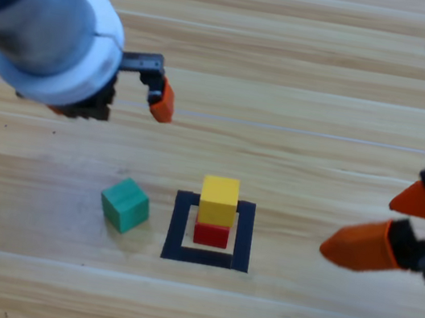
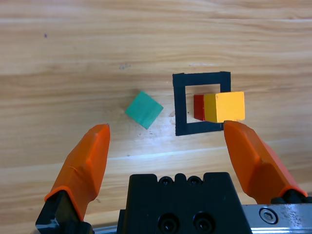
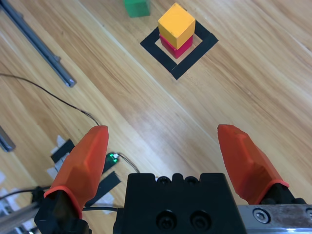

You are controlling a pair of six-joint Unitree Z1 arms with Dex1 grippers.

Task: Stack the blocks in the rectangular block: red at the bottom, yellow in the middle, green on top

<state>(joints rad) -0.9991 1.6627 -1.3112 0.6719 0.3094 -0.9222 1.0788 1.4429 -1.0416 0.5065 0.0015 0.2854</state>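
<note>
Two blocks are sitting stacked inside the black tape square (image 1: pixel 242 237): the yellow block (image 1: pixel 219 200) is resting on top of the red block (image 1: pixel 211 233). The green block (image 1: pixel 125 204) is lying on the wooden table (image 1: pixel 304 101) just to the left of the square, turned a little. The left gripper (image 2: pixel 165 141) is hanging above the table with its jaws wide apart, holding nothing. The right gripper (image 1: pixel 397 227) is waiting off to the right, also spread wide and holding nothing.
</note>
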